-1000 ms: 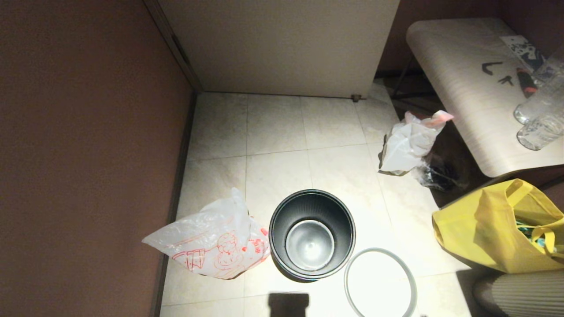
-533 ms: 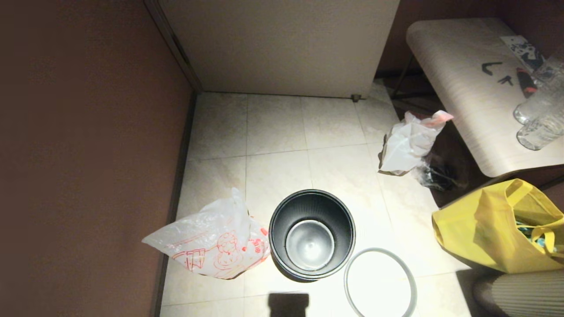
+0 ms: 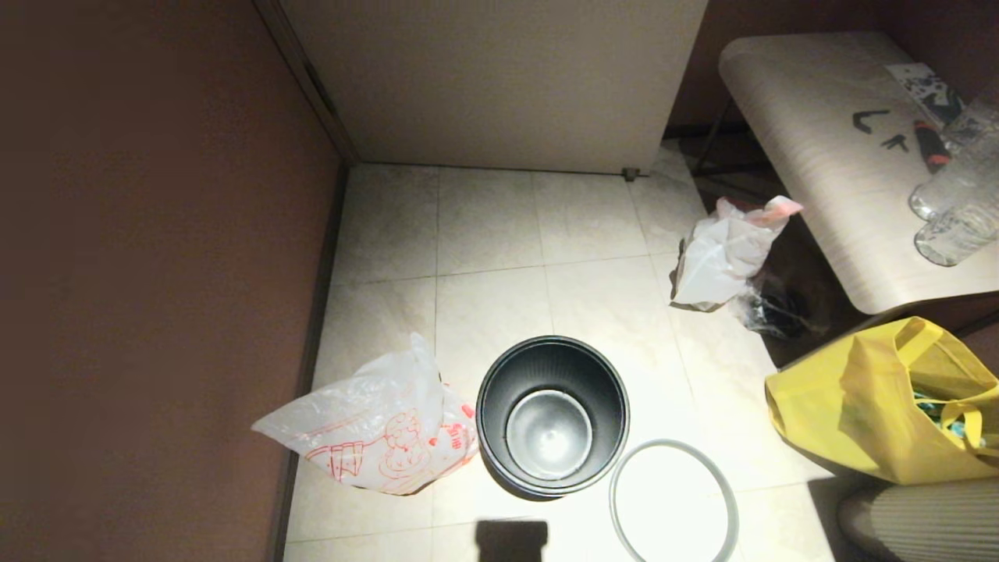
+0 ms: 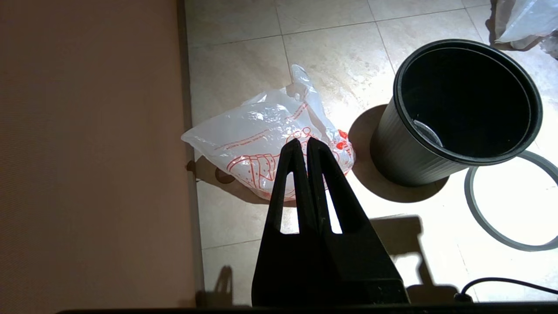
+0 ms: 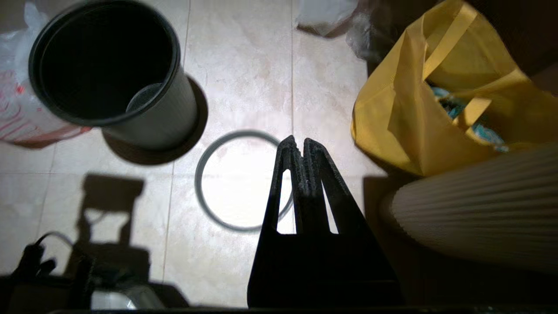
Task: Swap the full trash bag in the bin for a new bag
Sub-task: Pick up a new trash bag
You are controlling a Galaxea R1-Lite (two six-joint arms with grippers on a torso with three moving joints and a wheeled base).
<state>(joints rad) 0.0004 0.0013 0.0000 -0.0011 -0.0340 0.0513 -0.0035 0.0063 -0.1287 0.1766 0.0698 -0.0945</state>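
Note:
The black bin stands empty on the tiled floor, with no bag inside; it also shows as the bin and the bin. Its grey ring lies flat on the floor to the bin's right, seen too as the ring. The new bag, translucent with a red cartoon, lies crumpled left of the bin. The full trash bag sits on the floor at the far right, by the table. My left gripper hangs shut above the new bag, empty. My right gripper is shut and empty over the ring's edge.
A brown wall runs along the left and a white cabinet closes the far side. A yellow tote and a ribbed cream object stand at the right, in front of a table holding clear bottles.

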